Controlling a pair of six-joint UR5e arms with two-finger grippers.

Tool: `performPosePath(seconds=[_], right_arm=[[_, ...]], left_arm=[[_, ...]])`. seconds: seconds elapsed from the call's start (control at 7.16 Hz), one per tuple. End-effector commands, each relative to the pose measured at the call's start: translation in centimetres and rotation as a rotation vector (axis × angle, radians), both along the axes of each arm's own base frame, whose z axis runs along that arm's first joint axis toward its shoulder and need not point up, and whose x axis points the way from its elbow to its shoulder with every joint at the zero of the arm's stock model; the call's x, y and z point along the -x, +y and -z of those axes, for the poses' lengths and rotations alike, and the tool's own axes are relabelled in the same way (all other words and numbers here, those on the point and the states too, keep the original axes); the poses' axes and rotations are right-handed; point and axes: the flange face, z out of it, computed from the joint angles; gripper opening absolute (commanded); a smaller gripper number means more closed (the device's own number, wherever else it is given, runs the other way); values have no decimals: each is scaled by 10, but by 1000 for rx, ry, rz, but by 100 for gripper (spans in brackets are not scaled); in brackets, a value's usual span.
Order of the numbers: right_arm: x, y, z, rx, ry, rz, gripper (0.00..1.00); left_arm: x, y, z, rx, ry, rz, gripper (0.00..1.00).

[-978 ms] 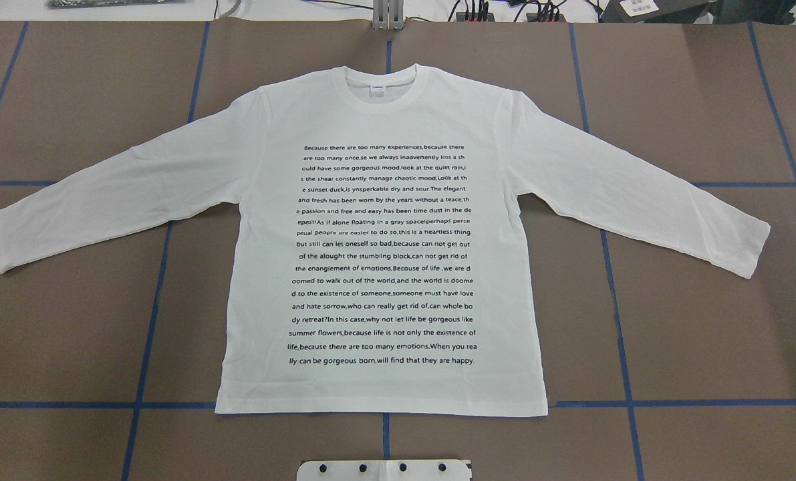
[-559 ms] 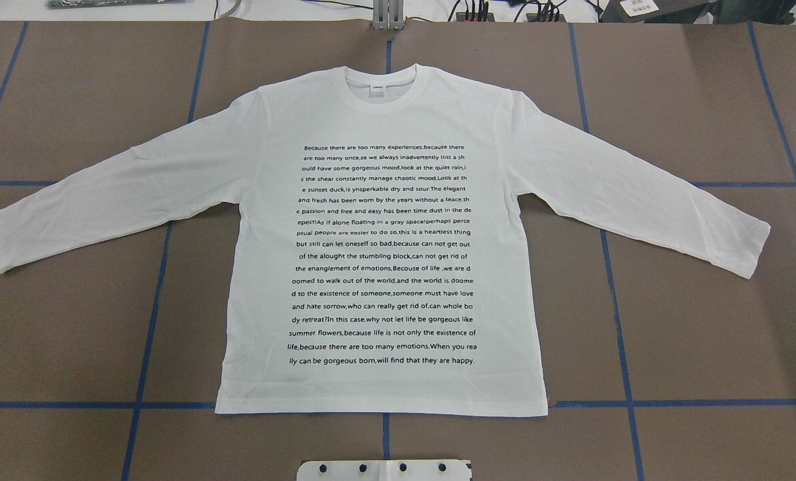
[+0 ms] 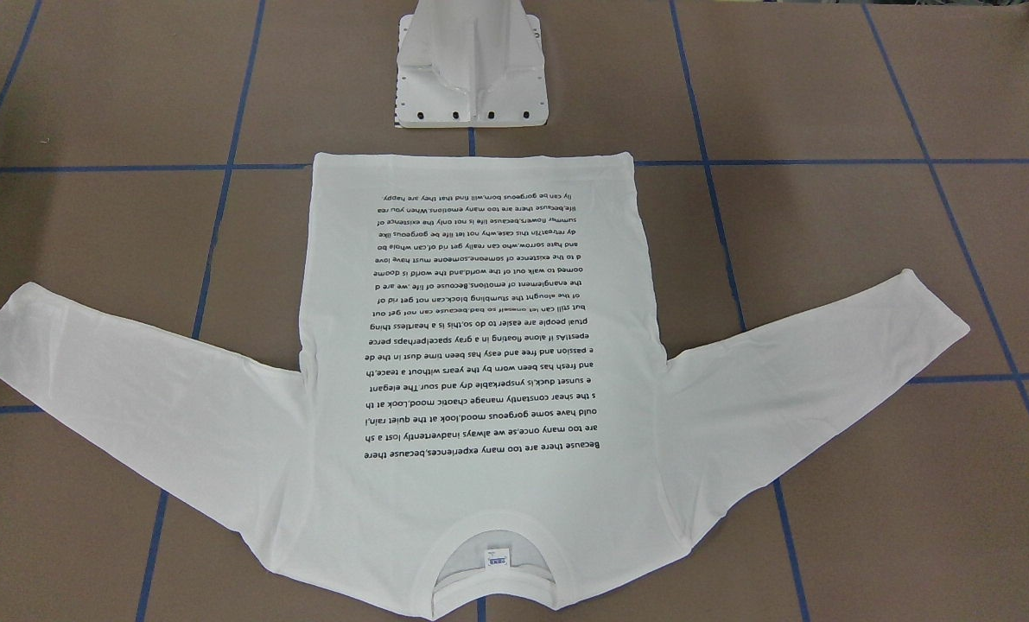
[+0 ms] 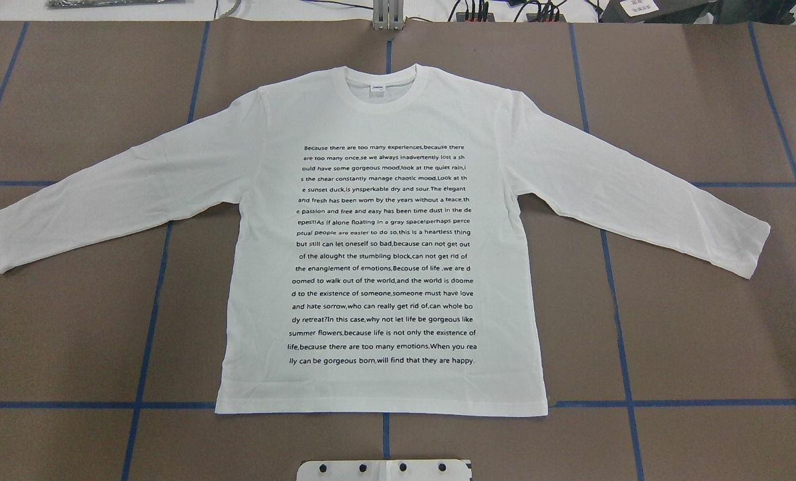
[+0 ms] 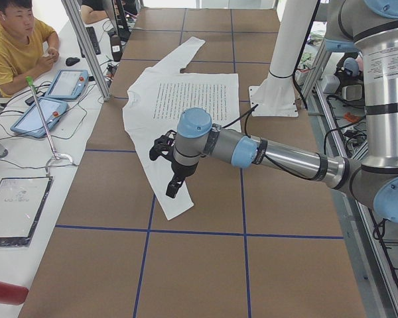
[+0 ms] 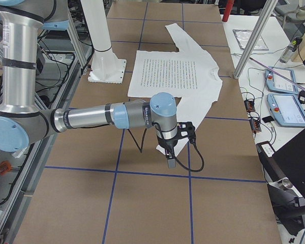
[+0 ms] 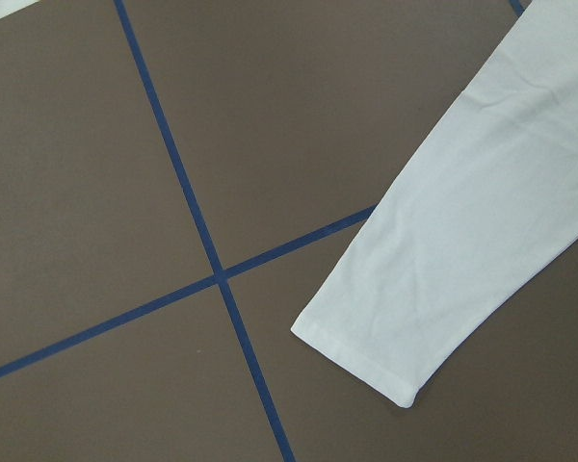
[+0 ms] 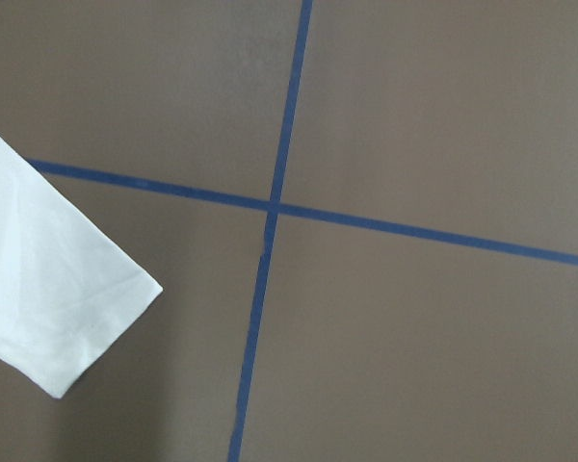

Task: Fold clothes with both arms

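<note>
The white long-sleeved T-shirt lies flat on the brown table, black text side up, collar away from the robot and both sleeves spread out; it also shows in the front view. No arm shows in the overhead or front views. In the left side view, my left gripper hangs over the near sleeve cuff. In the right side view, my right gripper hangs over the other cuff. I cannot tell whether either is open or shut. The wrist views show the cuffs below.
The white pedestal stands just past the shirt's hem. Blue tape lines grid the table. An operator sits by tablets at the far long side; more pendants and aluminium posts stand there.
</note>
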Motion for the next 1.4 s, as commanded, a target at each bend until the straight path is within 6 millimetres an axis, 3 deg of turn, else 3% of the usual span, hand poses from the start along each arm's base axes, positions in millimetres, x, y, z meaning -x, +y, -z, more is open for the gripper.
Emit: performPosePath(seconds=[0.0,0.14,0.42,0.7,0.84,0.98,1.26], right_arm=[[31,9,-16,-36,-39,-3,100],[73,5,-5,10,-105,-99,100],[158,28,-11,44,-166,-273,100],[219,37,-35,65,-171,-340,98],[253,45,-44,61,-165,-377,92],[272,51,-47,63,-155,-406,81],[279,58,-70,93,-135,-408,73]], left_arm=[[0,-1,-1,0,6,0,100],[0,-1,-1,0,8,0,100],[0,0,-1,-3,8,0,100],[0,0,-1,-3,8,0,100],[0,1,-1,-2,8,0,100],[0,1,-2,-2,8,0,100],[0,2,-3,1,6,0,100]])
